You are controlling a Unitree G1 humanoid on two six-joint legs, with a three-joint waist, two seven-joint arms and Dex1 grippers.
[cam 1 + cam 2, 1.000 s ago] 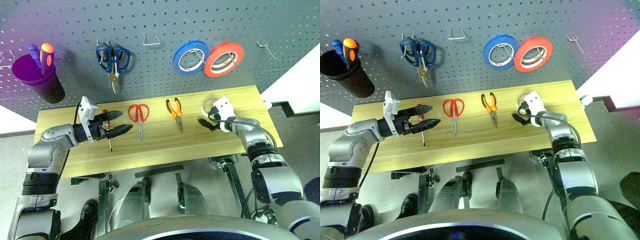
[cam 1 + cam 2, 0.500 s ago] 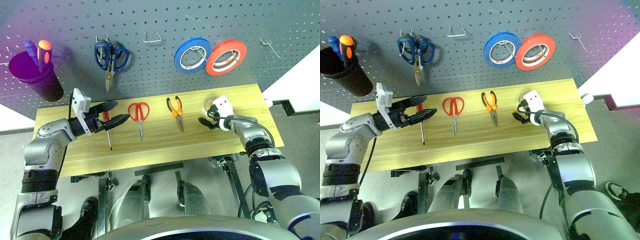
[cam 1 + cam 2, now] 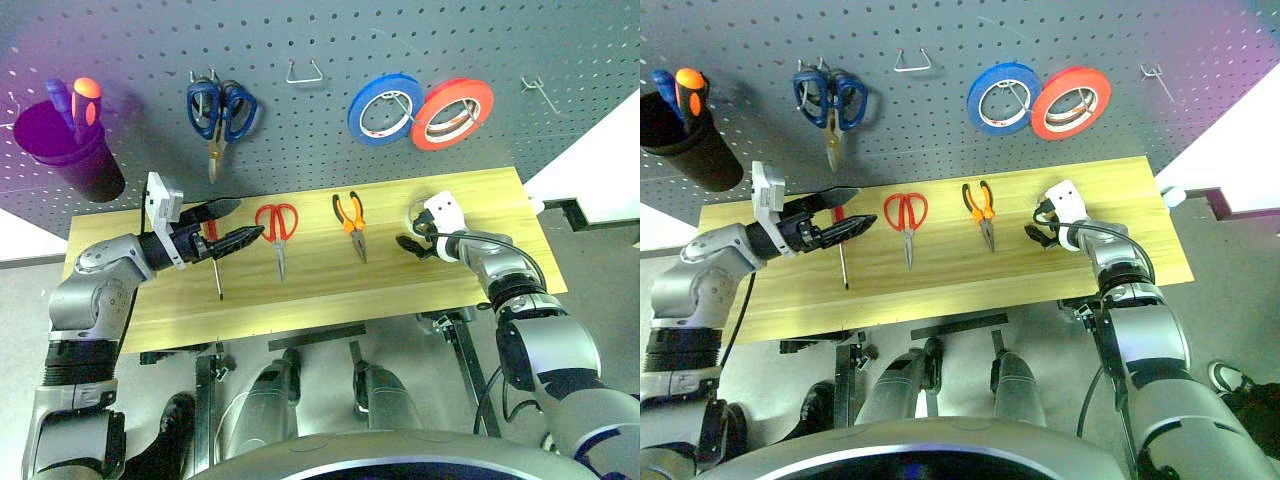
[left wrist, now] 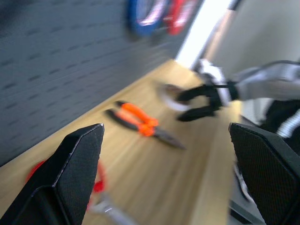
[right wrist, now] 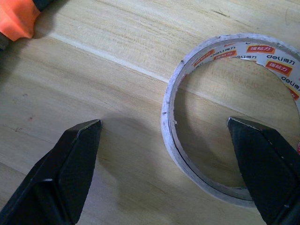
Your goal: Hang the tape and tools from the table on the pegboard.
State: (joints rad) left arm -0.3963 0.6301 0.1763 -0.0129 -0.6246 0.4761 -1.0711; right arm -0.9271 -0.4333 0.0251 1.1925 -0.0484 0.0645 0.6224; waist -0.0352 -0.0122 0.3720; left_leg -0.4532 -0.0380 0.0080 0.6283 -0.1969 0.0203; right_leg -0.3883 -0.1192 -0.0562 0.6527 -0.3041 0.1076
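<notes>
Nothing of the task is hung yet: screwdriver (image 3: 215,262), red scissors (image 3: 278,228), pliers (image 3: 350,222) and tape (image 5: 234,112) all lie on the table (image 3: 330,285) below the pegboard (image 3: 330,40). Both jaws are spread wide and empty, the left gripper (image 3: 232,226) raised over the screwdriver at the left, the right gripper (image 3: 410,243) lowered at the tape on the right. One finger (image 5: 265,164) is seen inside the ring and one outside in the right wrist view, a straddle left unclear by the head views.
</notes>
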